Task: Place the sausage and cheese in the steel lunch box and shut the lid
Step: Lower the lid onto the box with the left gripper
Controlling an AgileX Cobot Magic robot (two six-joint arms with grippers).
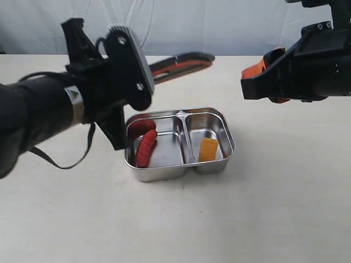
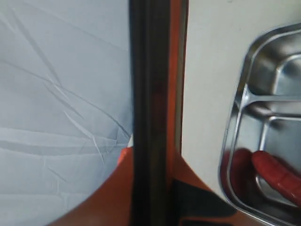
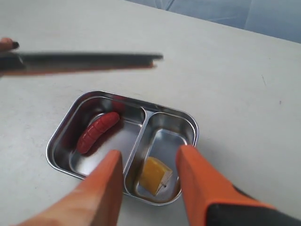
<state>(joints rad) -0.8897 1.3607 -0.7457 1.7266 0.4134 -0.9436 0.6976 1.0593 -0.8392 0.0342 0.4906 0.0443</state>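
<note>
My left gripper (image 2: 150,176) pinches the lid (image 1: 184,61) tilted, long side matching the lunch box (image 1: 164,174) below and beside it. The sausage (image 1: 146,147) and cheese (image 1: 208,149) lie inside. My right gripper (image 3: 148,157) is open, empty.

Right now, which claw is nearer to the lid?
Left. The left claw grips the lid by its edge; the right claw hangs apart from it, raised on the cheese side of the steel lunch box.
</note>
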